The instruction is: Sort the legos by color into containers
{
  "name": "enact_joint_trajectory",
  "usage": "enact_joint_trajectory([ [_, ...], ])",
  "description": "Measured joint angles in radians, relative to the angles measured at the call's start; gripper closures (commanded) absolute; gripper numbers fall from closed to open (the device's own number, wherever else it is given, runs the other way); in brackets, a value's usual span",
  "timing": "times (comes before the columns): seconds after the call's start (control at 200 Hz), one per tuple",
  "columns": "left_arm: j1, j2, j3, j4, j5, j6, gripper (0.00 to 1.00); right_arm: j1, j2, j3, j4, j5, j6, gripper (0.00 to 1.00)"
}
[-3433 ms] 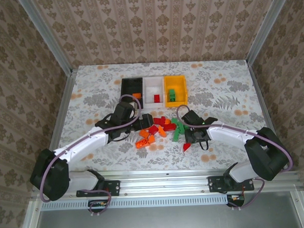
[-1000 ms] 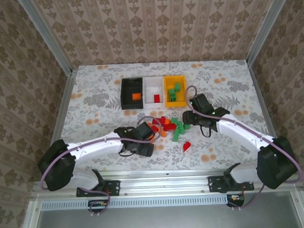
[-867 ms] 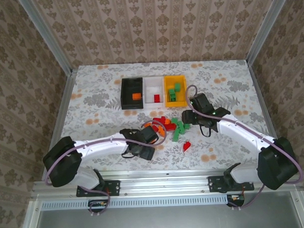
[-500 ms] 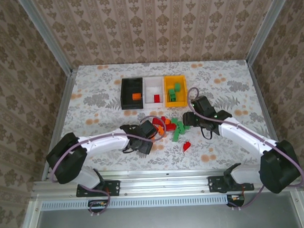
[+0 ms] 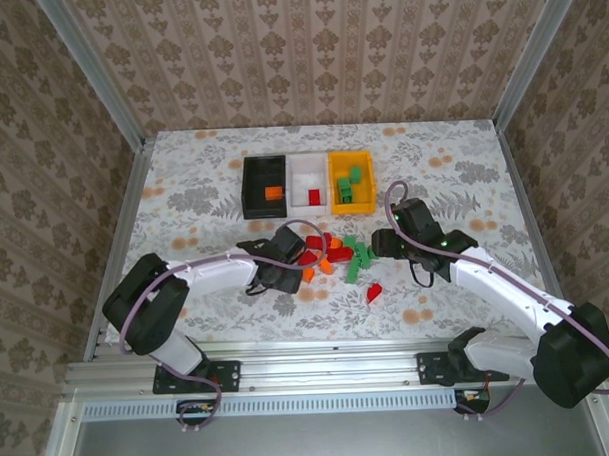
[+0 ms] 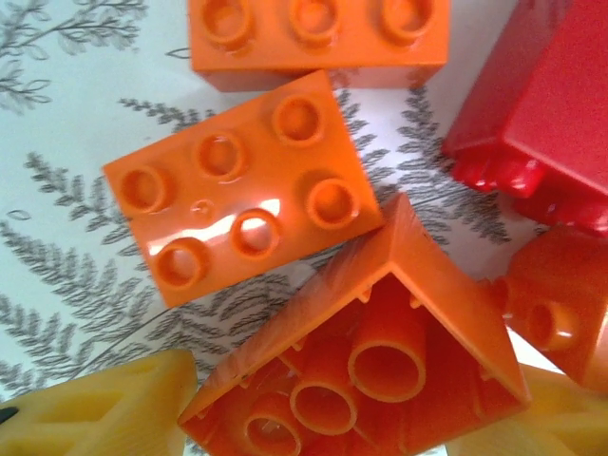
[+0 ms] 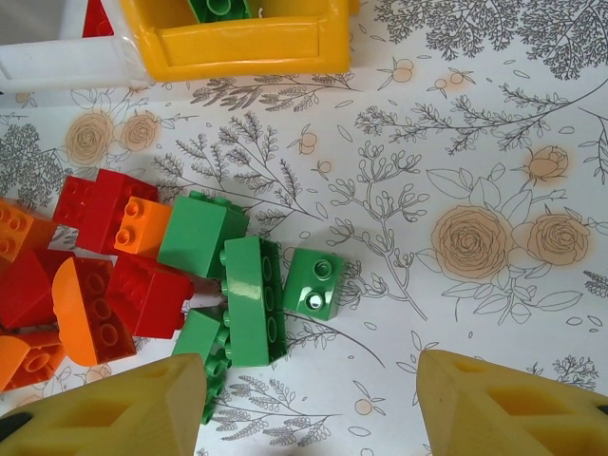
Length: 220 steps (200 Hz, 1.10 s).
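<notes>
Orange lego (image 6: 380, 370), one, inside left gripper (image 6: 313, 418), hold unclear; right gripper (image 7: 309, 399) gapes empty; three containers (image 5: 308, 173).

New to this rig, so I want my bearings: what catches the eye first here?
A heap of red, orange and green bricks lies in the middle of the table. Behind it stand a black bin, a white bin and a yellow bin in a row, holding orange, red and green bricks respectively.
</notes>
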Motion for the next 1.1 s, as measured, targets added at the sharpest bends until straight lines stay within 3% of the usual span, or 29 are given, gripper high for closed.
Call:
enact_joint_trajectory([
  [0.16, -0.04, -0.026, -0.011, 0.014, 0.037, -0.002, 0.33, 0.0, 0.0, -0.003, 0.0, 0.0, 0.0, 0.37],
  [0.395, -0.19, -0.069, -0.03, 0.007, 0.06, -0.048, 0.3, 0.0, 0.001, -0.014, 0.001, 0.0, 0.0, 0.36],
  [0.63, -0.145, -0.096, 0.002, -0.069, -0.007, -0.07, 0.29, 0.0, 0.0, -0.014, 0.001, 0.0, 0.0, 0.36],
  [1.1, -0.133, -0.036, 0.063, -0.034, 0.06, -0.135, 0.35, 0.0, -0.013, -0.021, 0.0, 0.0, 0.0, 0.36],
])
